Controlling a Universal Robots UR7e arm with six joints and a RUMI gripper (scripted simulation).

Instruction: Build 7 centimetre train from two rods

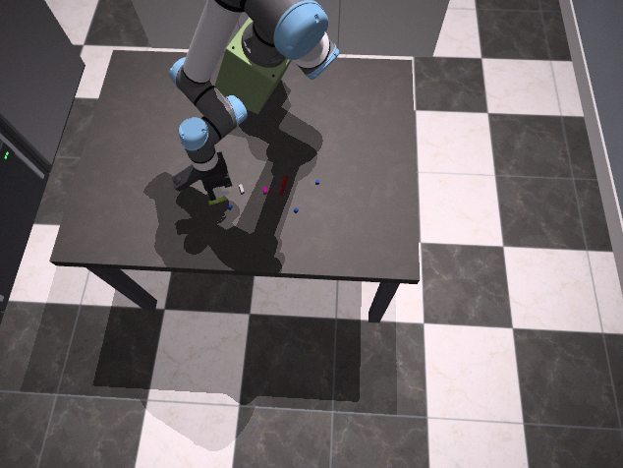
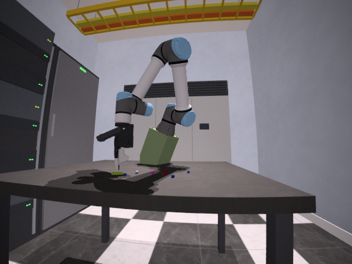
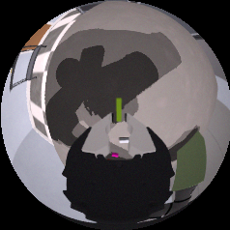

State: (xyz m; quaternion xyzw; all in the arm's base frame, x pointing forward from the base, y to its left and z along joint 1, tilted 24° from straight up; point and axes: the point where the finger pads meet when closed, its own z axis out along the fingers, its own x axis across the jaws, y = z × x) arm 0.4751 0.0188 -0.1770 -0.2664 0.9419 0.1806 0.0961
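A lime rod (image 1: 219, 201) (image 2: 116, 173) (image 3: 118, 110) lies flat on the dark table (image 1: 352, 150) (image 2: 227, 187), left of the other rods. My gripper (image 1: 213, 195) (image 2: 116, 167) (image 3: 119, 113) hangs straight over it, fingertips a little above it, fingers narrowly open with nothing between them. In the wrist view the lime rod runs lengthwise just ahead of the fingertips. A magenta rod (image 1: 264, 190) (image 2: 152, 172) lies to the right, with a small pale grey rod (image 1: 241, 189) (image 2: 136, 171) between it and the lime rod. A blue rod (image 1: 230, 206) (image 2: 124, 174) lies close by the lime rod's right end.
A dark red rod (image 1: 283, 185) (image 2: 165, 171) lies right of the magenta one. Two more blue rods (image 1: 296, 209) (image 1: 317, 182) lie further right. The arm's green pedestal (image 1: 252, 75) (image 2: 157, 150) stands at the back of the table. The arm's shadow covers the rods' area.
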